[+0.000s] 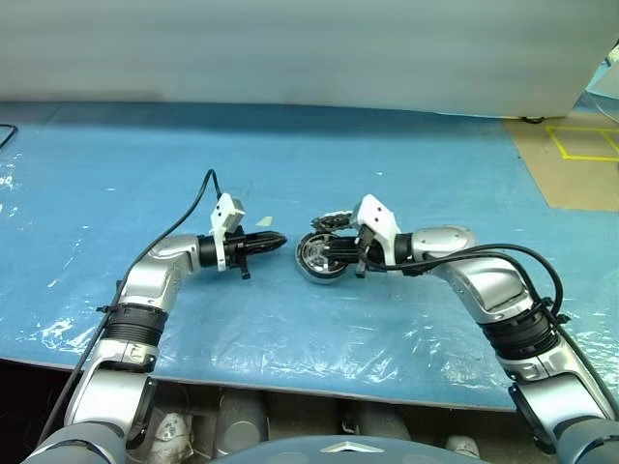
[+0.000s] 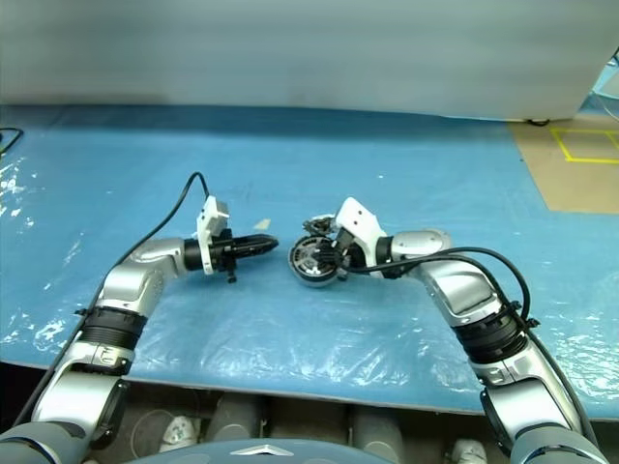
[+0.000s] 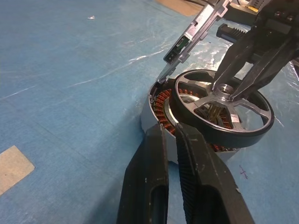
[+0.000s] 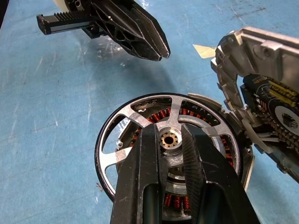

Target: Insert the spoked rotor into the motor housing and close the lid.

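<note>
We've got our right gripper pinched on the hub of the spoked rotor, which sits tilted on the motor housing on the blue table, while our left gripper hangs closed and empty beside it.

Two robot arms, each built of rounded, glossy silver-grey shells joined by black ribbed collars at the forearm. A thin black cable loops up from the left arm to a small white box-shaped camera mount at its wrist. A thicker black cable arcs over the right arm to a similar white, angular wrist block. The left pincer ends in two long, tapering black fingers, glossy plastic with fine ridged grip faces on the inner sides and a latticed cut-out along the outer side. The right pincer has matching black fingers, also ridged inside, mounted on a black finned base.
</note>
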Controlling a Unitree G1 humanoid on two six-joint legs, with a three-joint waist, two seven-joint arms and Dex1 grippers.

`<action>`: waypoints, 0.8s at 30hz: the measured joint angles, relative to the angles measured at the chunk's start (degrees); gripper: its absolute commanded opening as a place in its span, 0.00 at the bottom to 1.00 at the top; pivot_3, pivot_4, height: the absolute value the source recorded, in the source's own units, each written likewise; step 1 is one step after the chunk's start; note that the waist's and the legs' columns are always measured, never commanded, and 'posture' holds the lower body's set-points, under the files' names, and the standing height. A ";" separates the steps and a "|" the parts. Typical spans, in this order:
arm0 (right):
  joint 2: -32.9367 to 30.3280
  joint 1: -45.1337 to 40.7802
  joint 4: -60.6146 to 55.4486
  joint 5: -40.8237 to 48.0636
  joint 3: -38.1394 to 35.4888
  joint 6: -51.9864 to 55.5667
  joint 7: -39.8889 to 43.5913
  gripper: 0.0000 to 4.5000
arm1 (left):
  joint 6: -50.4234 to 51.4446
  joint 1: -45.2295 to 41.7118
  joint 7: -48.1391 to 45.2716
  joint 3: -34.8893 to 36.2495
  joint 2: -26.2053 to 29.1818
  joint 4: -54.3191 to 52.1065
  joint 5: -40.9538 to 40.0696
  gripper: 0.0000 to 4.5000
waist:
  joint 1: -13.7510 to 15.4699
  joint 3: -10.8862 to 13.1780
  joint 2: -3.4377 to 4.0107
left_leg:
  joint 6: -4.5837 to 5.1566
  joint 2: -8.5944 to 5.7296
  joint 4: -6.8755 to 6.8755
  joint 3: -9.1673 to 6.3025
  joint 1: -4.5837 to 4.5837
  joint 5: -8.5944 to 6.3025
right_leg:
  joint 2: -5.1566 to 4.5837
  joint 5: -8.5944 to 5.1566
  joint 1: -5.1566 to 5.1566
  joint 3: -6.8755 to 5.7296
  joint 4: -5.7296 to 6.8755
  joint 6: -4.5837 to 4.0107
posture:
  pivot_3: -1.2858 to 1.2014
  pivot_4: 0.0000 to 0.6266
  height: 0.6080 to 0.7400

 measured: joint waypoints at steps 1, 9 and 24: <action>0.08 -0.01 0.00 -0.12 0.00 0.00 0.00 0.06 | -0.05 0.00 0.03 0.00 0.00 0.00 0.00 0.09 | 0.00 0.00 0.00 | 0.00 0.00 0.00 0.00 0.00 0.00 | 0.00 0.00 0.00 0.00 0.00 0.00 | 0.52 0.24 1.00; 2.33 0.00 0.16 -0.26 -0.24 -0.08 -0.52 0.06 | -0.20 0.00 0.18 0.00 0.00 0.00 0.00 0.09 | -0.02 0.00 0.00 | 0.01 0.00 0.03 0.00 0.00 0.00 | 0.00 0.00 -0.01 0.00 0.04 0.00 | 0.52 0.24 1.00; 2.98 -0.59 2.80 -2.31 -0.95 -5.88 -1.90 0.06 | -0.21 0.22 0.09 0.13 0.02 -0.18 -0.25 0.09 | -0.04 0.00 0.00 | -0.01 0.00 0.06 0.00 0.00 -0.01 | 0.00 0.00 -0.01 0.00 0.07 0.00 | 0.52 0.24 1.00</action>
